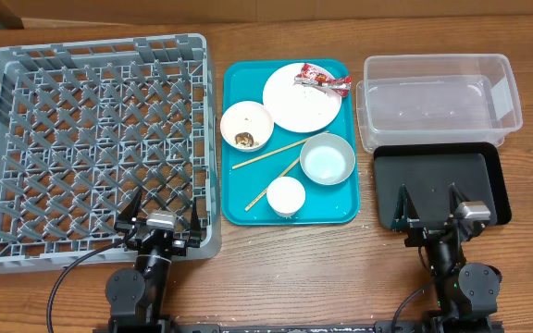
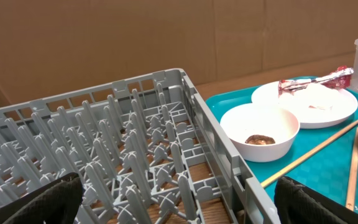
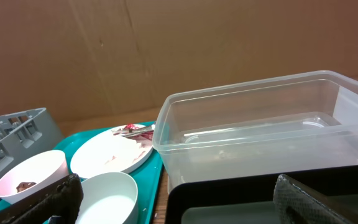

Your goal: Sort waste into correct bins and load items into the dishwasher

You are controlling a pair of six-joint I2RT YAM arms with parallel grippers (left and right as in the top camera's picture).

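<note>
The grey dishwasher rack [image 1: 100, 44] fills the left side, and my open left gripper [image 1: 163, 203] hovers over its near right corner, holding nothing. On the teal tray [image 1: 333, 209] lie a white plate [image 1: 294, 109] carrying the red-and-white wrapper [image 1: 323, 80], a pink bowl [image 1: 254, 117] holding a brown scrap [image 1: 244, 140], a grey-white bowl [image 1: 327, 159], a white cup [image 1: 286, 196] and two chopsticks [image 1: 268, 154]. A clear tub [image 1: 438, 97] and a black tray [image 1: 442, 171] stand on the right. Over the black tray's near edge my right gripper [image 1: 427, 198] is open and holds nothing.
The left wrist view shows rack pegs [image 2: 135, 137] between the spread fingers, with the pink bowl [image 2: 272, 121] just beyond the rack wall. In the right wrist view the clear tub [image 3: 260, 130] stands behind the black tray [image 3: 229, 193]. A brown cardboard wall backs the table.
</note>
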